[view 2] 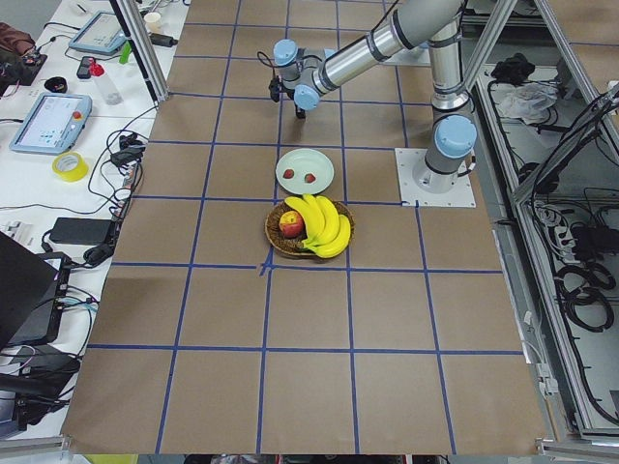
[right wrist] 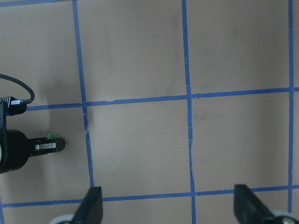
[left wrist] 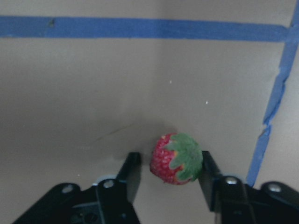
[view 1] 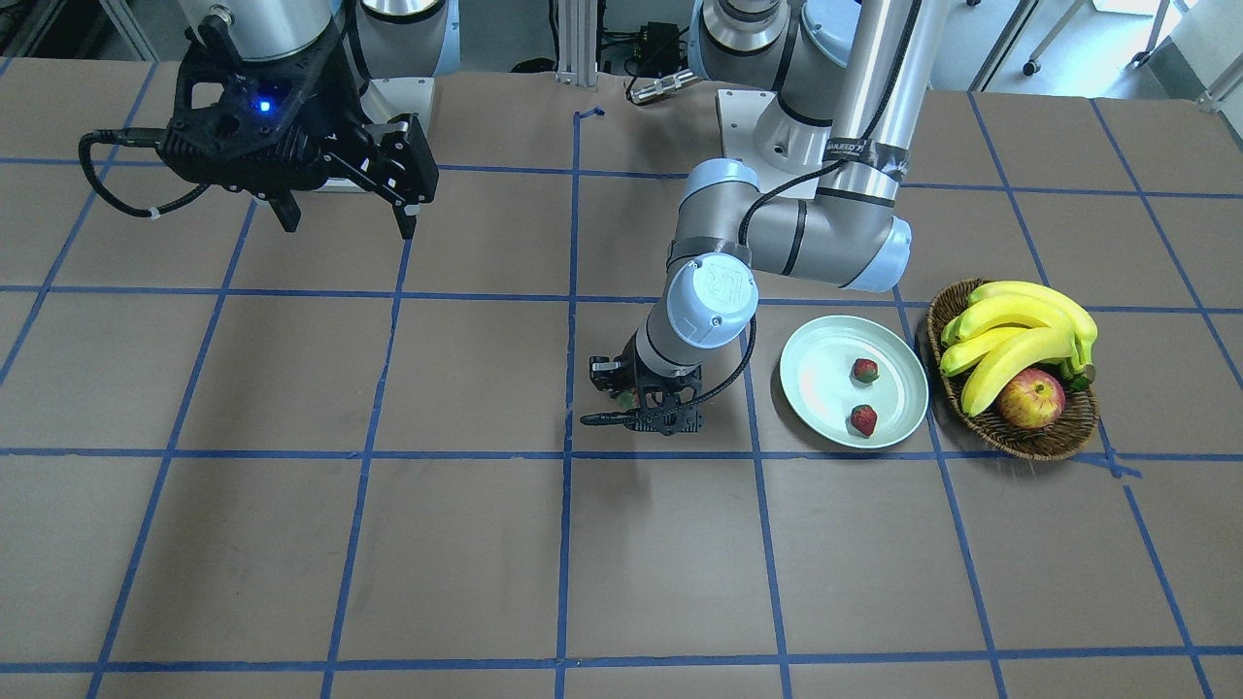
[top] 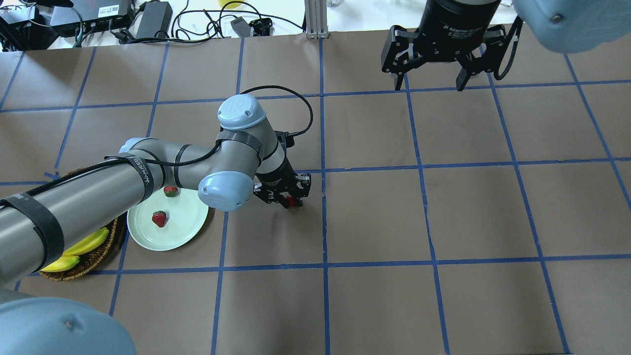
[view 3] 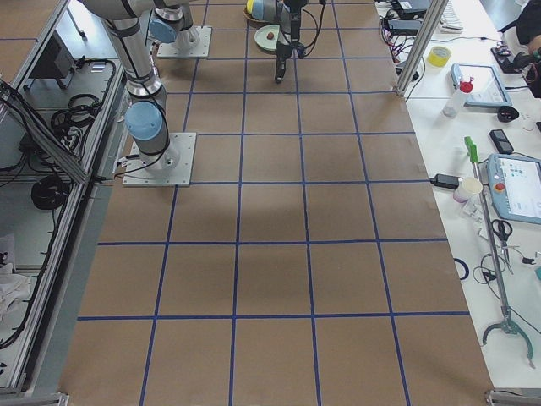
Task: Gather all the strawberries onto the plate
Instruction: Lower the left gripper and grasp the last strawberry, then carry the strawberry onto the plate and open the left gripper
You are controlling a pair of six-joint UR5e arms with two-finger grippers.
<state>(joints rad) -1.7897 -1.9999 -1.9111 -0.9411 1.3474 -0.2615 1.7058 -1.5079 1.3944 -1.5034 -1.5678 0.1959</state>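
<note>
The left pincer sits low over the brown paper-covered table, its black fingers apart on either side of a small red strawberry with a green leafy top; one finger touches the fruit and the other stands just clear, so the berry is not clamped. Near that pincer but apart from it lies the round pale mint-green plate, with two more small red strawberries inside, and beyond it a brown wicker basket holding yellow bananas and a red-yellow apple. The right pincer hangs well apart from these, fingers spread wide, empty.
</note>
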